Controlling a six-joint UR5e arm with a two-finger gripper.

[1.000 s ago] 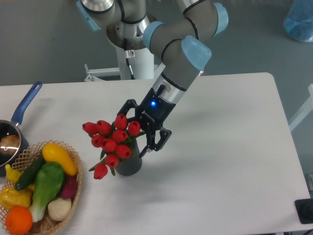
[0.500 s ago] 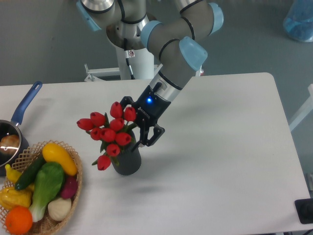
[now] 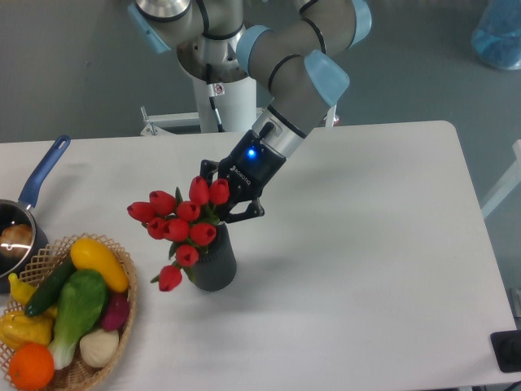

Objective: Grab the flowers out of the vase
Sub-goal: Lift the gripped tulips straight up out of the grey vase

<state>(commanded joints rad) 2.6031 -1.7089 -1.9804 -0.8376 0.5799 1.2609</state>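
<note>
The flowers [image 3: 181, 223], a tied bunch of red tulips with closed buds and green stems, lean leftward out of the vase [image 3: 213, 263], one bud drooping low beside its wall. The vase, small, dark grey and cylindrical, stands upright on the white surface, shorter than the bunch.
</note>
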